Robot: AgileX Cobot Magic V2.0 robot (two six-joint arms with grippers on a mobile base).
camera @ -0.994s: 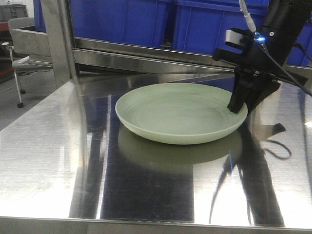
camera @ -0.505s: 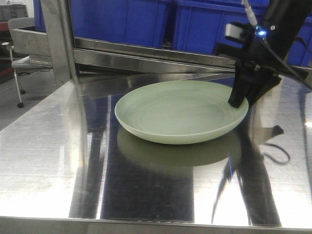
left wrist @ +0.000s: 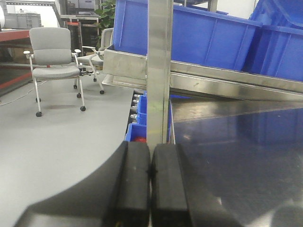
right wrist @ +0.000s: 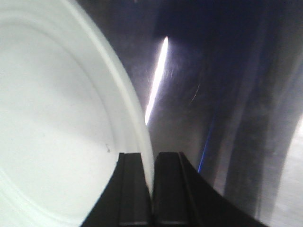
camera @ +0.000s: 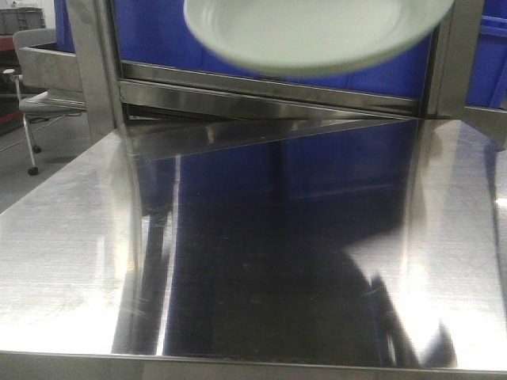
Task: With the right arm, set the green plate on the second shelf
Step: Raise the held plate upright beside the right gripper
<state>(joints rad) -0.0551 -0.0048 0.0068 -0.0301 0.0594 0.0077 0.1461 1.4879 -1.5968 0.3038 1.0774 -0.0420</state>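
Note:
The green plate [camera: 317, 32] hangs in the air at the top of the front view, its pale upper face showing, in front of the blue crates. In the right wrist view the plate [right wrist: 57, 118] fills the left half, and my right gripper [right wrist: 152, 189] is shut on its rim, one finger inside and one outside. The right arm itself is out of the front view. My left gripper [left wrist: 150, 184] is shut and empty, low beside the rack's upright post [left wrist: 158, 71].
A shiny steel table [camera: 253, 261] spans the front view. Behind it runs a steel shelf rail [camera: 269, 91] with blue crates [camera: 198, 32] above. An office chair [left wrist: 54, 56] stands on the grey floor at the left.
The plate has been lifted off the table by its right rim and now hangs high at the top of the view. The right arm has risen out of the front view.

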